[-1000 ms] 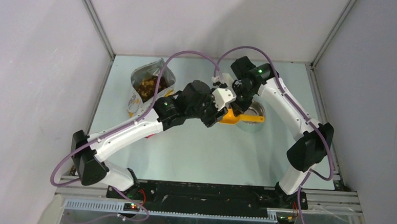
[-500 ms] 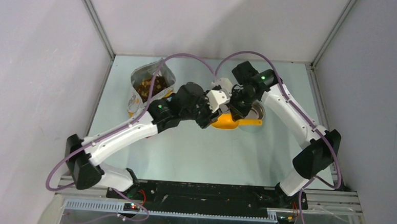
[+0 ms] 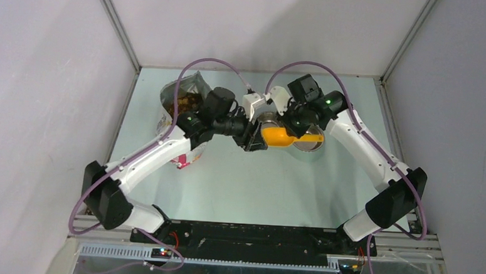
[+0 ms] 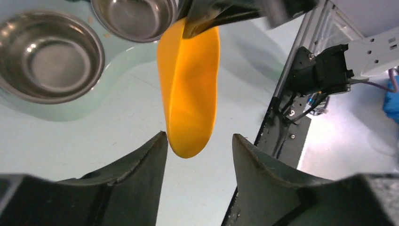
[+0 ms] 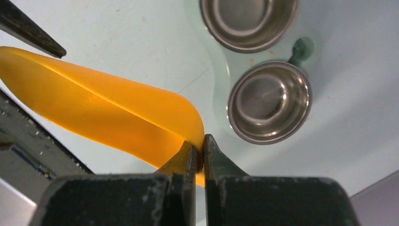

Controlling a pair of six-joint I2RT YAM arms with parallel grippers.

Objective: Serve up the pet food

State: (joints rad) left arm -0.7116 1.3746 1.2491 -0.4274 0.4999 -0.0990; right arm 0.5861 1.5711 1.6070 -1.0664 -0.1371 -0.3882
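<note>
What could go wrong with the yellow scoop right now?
The right gripper pinches only the middle of the yellow scoop, so it might twist or slip out. The left gripper is open around the scoop's tip; closing off-centre could knock it loose.

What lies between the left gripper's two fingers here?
The rounded end of the yellow scoop, shown in the left wrist view, with the left gripper open around it. The right gripper pinches the scoop's middle.

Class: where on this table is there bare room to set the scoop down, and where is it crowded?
Free: the near table, between left arm, right arm and base rail. Crowded: far side, around bag, scoop and bowls.
</note>
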